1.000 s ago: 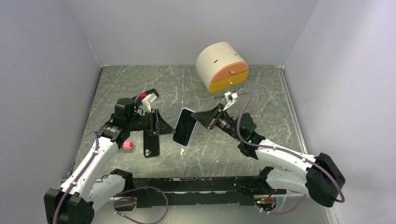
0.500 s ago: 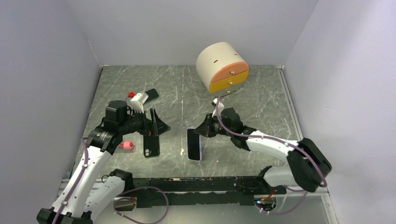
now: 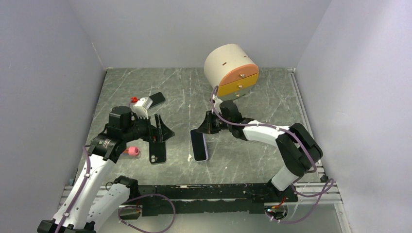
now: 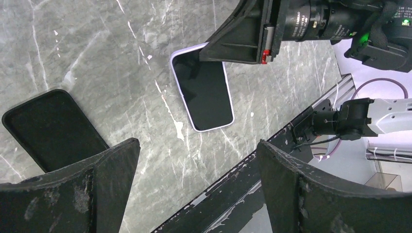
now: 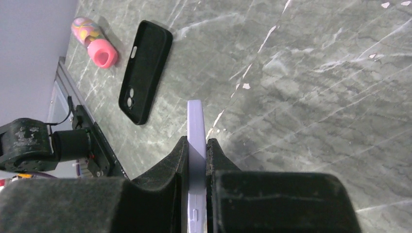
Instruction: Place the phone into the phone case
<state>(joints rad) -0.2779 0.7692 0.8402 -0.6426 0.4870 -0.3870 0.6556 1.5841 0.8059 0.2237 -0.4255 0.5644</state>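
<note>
The phone (image 3: 199,144) has a lilac frame and a black screen. My right gripper (image 3: 205,127) is shut on its far end and holds it low over the table, screen up, right of the case. The right wrist view shows it edge-on (image 5: 195,126) between the shut fingers of that gripper (image 5: 196,143). In the left wrist view the phone (image 4: 202,90) hangs from the right gripper. The black phone case (image 3: 157,152) lies open side up on the table, also in the wrist views (image 4: 51,128) (image 5: 145,70). My left gripper (image 3: 162,131) is open and empty above the case (image 4: 197,145).
A beige round drawer unit (image 3: 231,68) with orange fronts stands at the back. A pink-capped little bottle (image 3: 131,151) lies left of the case, also in the right wrist view (image 5: 94,41). A small dark object (image 3: 157,99) lies at the back left. A black rail (image 3: 204,191) runs along the near edge.
My right gripper has brought the phone down from mid-air to just over the table. My left gripper has drawn back to the left, off the phone.
</note>
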